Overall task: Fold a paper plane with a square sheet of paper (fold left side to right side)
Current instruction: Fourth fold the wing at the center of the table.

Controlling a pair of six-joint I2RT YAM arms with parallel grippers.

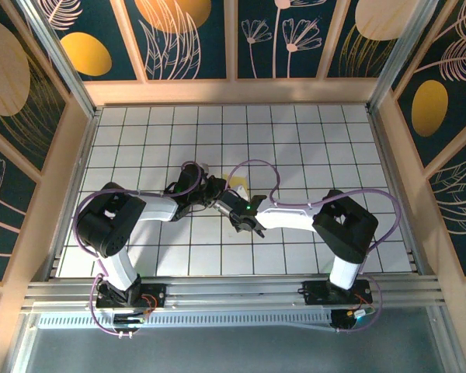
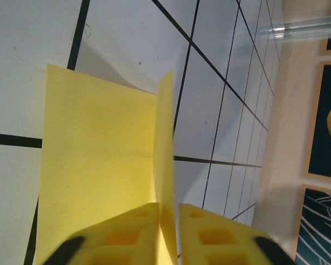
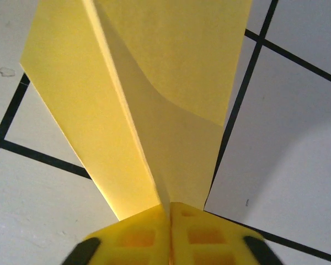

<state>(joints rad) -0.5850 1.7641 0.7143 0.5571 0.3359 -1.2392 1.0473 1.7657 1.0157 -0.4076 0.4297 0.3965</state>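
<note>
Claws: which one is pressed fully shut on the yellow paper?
The right claw: it is shut tight on the square sheet of paper. The left claw shows a slight gap around that sheet.

Bright, even light comes from overhead; the arms [image 1: 151, 208] leave only faint, soft shadows on the white table [image 1: 311, 140]. Close up, the yellow paper [image 2: 99, 165] throws a grey shadow over the same table, while left gripper [image 2: 169, 212] and right gripper [image 3: 170, 212] sit blurred, out of focus.
</note>
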